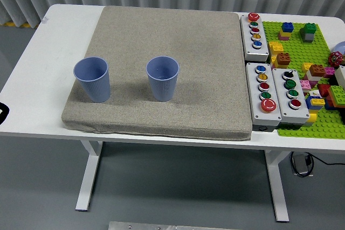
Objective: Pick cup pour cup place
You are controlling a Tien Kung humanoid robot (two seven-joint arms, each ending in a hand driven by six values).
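Two blue ribbed cups stand upright on the grey mat [178, 41]. The left cup [92, 79] is near the mat's left edge, and the second cup [163, 78] stands to its right, about a cup's width and a half away. Nothing touches either cup. No robot hand shows in the head view; only a small black piece of the left arm [2, 112] peeks in at the left edge.
Three grey button boxes [256, 29] [263, 87] [291, 95] line the mat's right side. Beyond them lies a green baseplate [302, 47] with several coloured bricks. Bare white table [48, 57] borders the mat on the left.
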